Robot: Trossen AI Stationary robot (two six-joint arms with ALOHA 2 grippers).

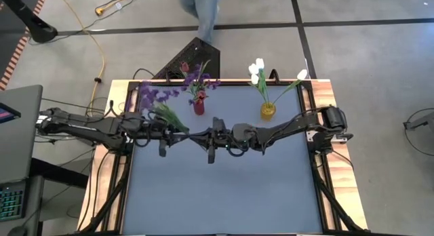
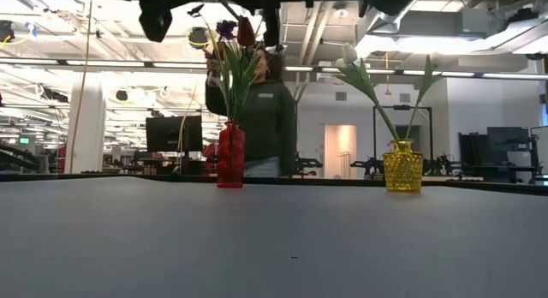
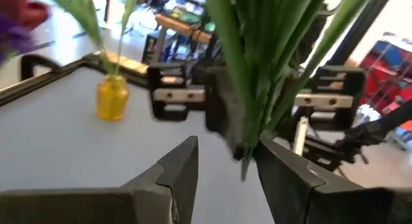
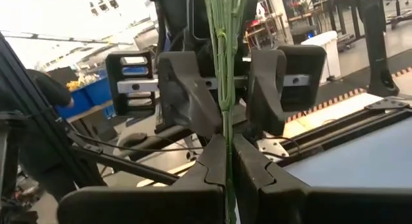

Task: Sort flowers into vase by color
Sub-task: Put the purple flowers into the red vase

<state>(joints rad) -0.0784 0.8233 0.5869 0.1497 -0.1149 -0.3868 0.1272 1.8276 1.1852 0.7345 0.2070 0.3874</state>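
Mid-air handover: your two grippers meet on one stem.

Right gripper (image 4: pixel 225 161) is pinched on the purple flower's stem (image 4: pixel 224 69), running lengthwise up from it; left gripper (image 3: pixel 225 161) stands spread around that stem, facing the right and just beside it.

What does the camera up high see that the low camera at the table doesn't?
Only the high view shows both arms whole, with the left hand and right hand meeting mid-table at a purple flower. It also shows the floor around the table. Only the low view shows the big room behind, with ceiling lights and a dark screen. Both show the red vase holding flowers and the yellow vase holding white tulips.
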